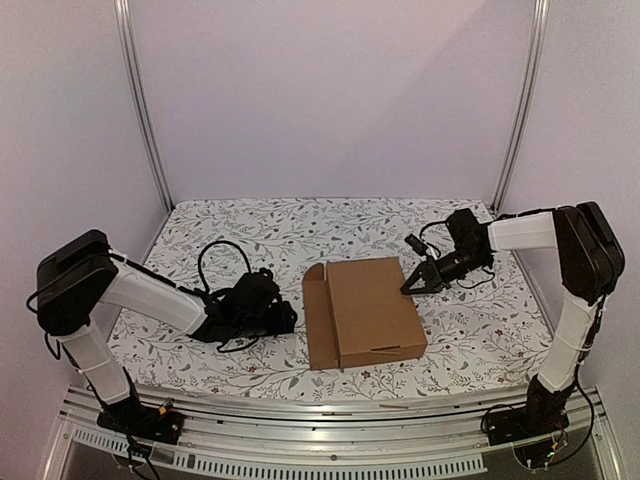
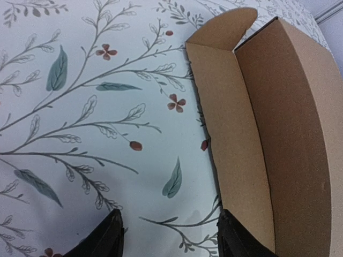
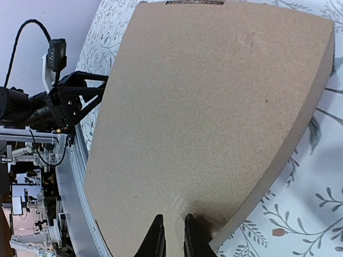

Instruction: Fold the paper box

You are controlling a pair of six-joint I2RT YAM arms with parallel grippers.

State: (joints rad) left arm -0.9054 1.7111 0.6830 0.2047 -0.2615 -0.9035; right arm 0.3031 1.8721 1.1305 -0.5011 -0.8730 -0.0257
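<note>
The paper box lies in the middle of the table, its brown lid down flat. A side flap with a rounded tab stands out along its left side. In the left wrist view the box fills the right side, the flap leaning outward. My left gripper sits low on the cloth just left of the flap and is open, with only tablecloth between its fingers. My right gripper is shut, its tips resting on the lid near its right edge.
A floral tablecloth covers the table. An aluminium rail runs along the near edge. White walls and metal posts close in the back and sides. Black cables loop behind the left wrist.
</note>
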